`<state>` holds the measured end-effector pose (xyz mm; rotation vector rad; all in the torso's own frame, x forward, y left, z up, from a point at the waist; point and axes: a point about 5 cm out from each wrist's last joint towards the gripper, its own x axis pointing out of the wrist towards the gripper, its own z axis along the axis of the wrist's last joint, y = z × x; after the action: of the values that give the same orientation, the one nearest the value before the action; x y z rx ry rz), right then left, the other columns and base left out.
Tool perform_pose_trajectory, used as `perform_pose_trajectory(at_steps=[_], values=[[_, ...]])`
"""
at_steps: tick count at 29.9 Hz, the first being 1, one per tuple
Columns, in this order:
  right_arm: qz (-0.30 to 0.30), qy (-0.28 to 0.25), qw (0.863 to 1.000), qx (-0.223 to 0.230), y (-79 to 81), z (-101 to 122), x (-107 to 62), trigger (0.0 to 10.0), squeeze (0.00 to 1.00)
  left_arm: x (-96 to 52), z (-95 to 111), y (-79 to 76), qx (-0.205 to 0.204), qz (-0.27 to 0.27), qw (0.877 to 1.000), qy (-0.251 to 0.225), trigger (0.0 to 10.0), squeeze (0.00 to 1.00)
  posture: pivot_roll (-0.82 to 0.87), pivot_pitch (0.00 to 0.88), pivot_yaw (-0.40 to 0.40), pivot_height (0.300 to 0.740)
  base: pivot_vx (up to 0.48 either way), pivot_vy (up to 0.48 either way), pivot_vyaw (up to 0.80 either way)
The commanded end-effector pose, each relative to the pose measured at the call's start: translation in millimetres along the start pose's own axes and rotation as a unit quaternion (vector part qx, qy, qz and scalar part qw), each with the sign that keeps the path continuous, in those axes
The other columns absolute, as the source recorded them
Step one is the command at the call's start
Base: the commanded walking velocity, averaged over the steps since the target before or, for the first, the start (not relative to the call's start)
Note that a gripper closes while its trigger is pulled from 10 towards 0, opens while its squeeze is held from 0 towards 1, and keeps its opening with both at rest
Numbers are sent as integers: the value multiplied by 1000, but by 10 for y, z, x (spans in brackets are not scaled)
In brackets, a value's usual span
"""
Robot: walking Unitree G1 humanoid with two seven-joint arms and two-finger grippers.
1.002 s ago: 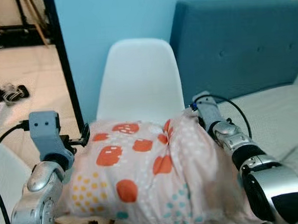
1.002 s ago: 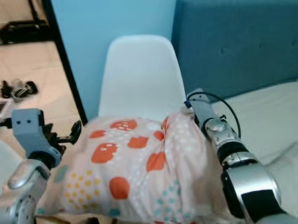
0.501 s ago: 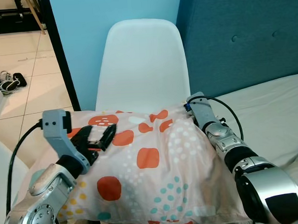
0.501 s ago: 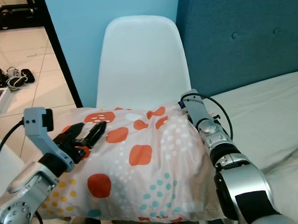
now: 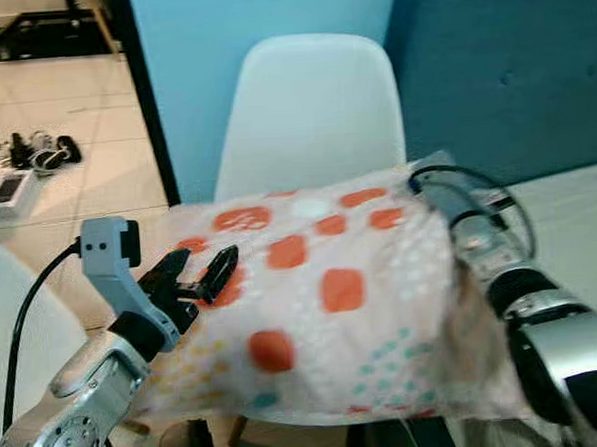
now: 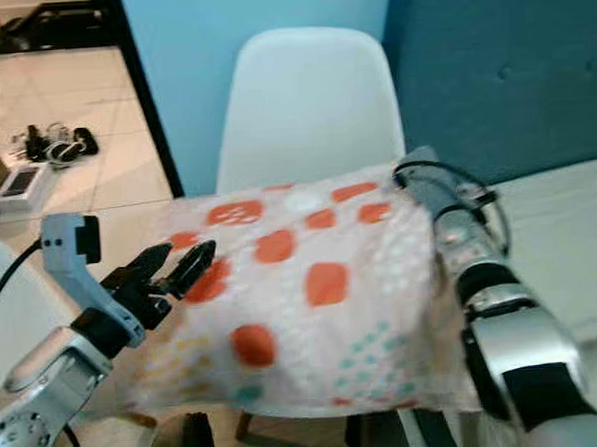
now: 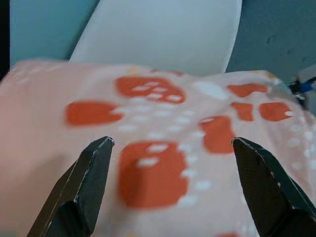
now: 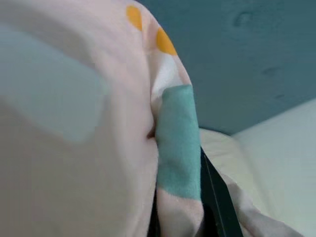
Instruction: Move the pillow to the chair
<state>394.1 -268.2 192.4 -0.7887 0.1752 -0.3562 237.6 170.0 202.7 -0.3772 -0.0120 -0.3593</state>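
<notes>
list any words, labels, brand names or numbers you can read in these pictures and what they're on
None: no readable text stands anywhere in these views.
The peach fabric pillow bears only a print of orange patches and teal and yellow dots, no letters.
The white plastic shell chair and the blue padded headboard are plain.
The small flat box on the tiled floor is too small and blurred to read.

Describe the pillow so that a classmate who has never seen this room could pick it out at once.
Find the blue wall and the white chair standing against it. Lying across the chair's seat, between the left gripper and the right arm, is the pillow. It is pale pink, printed with orange patches and small teal and yellow dots.
</notes>
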Motion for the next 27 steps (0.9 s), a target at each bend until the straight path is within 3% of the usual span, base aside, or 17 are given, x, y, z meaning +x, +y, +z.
perform_pose_trajectory(at_steps=[1,9,10,15,22,26,27], values=[[-44,23,999,-13,-198,-126,17,10000,0,-29,4,-45,0,-10,1000,4,10000,0,127,93,-115,541,0,0,0],[-14,42,999,9,-109,-201,-2,10000,31,-12,7,-42,-3,-11,1000,4,10000,0,112,90,-114,541,0,0,0],[13,49,999,16,9,-226,-26,10000,1000,-7,6,-51,-5,-10,1000,3,10000,0,112,89,-114,541,0,0,0],[45,54,997,27,168,-243,-64,10000,1000,-1,1,-56,-6,-4,1000,0,10000,0,113,86,-117,541,0,0,0],[37,54,998,21,115,-263,-55,10000,1000,13,30,-15,3,19,1000,-12,10000,0,105,75,-121,541,0,0,0],[12,61,998,27,-65,-302,-23,10000,1000,43,77,65,25,59,998,-28,10000,0,98,64,-127,541,0,0,0],[-1,63,997,37,-184,-318,-5,10000,937,59,102,129,46,91,994,-36,10000,0,92,57,-128,541,0,0,0]])
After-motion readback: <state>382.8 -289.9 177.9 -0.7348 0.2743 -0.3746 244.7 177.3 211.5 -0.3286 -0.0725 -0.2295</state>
